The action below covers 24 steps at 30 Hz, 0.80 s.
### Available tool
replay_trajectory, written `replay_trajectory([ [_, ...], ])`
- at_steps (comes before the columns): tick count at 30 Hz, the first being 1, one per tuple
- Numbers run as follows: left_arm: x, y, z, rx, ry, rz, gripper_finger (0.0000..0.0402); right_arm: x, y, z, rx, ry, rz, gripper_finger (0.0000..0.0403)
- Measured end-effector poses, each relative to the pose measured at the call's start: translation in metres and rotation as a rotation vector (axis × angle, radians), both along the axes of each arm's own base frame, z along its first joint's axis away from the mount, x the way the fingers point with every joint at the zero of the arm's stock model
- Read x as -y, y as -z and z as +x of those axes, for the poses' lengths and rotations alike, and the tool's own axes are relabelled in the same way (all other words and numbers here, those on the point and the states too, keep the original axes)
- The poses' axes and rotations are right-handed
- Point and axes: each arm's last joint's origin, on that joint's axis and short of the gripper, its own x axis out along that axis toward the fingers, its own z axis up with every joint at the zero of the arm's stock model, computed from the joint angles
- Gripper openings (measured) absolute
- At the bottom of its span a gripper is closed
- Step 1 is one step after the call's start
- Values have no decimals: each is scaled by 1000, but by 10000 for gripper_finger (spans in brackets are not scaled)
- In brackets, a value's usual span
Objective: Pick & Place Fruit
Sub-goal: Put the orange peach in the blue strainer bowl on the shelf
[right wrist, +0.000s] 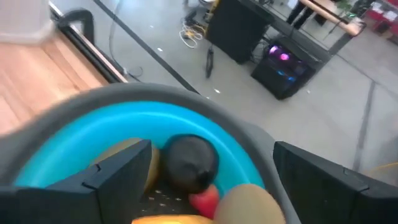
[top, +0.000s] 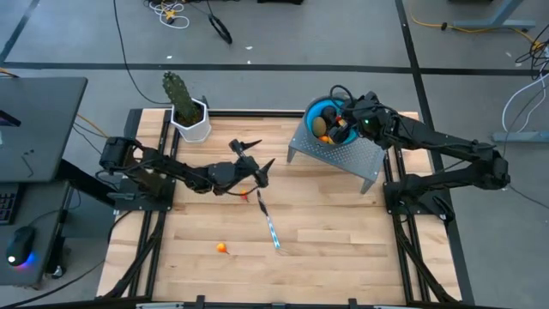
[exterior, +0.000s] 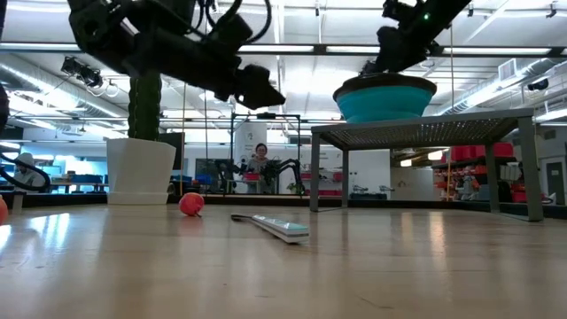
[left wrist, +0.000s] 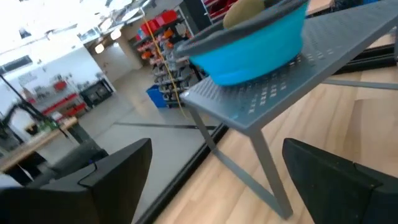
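We find most fruit in the blue bowl (top: 324,116) on the grey stand (top: 343,154). The right gripper (top: 343,123) hangs over it, fingers apart, empty. The left gripper (top: 254,157) is spread over the table, empty. Two small orange fruits (top: 222,248) remain: light, round, likely to roll; pinch across the middle.

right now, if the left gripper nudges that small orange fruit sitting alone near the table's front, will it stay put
Probably not. The small orange fruit looks round, so a nudge would likely set it rolling across the smooth wooden table. Nothing stands beside it to stop it. It seems light, so even a gentle touch may shift it.
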Motion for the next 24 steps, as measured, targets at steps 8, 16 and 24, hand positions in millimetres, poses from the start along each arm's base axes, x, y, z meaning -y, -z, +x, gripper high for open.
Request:
replay_trajectory([
  [8,-20,-5,-34,155,199,-179,369,-28,-16,2,191,-286,101,348],
  [16,-25,-8,-72,72,400,-427,369,-61,-6,26,209,-675,310,348],
  [24,-1,17,-78,-182,458,-584,360,-92,26,62,58,-698,312,348],
])
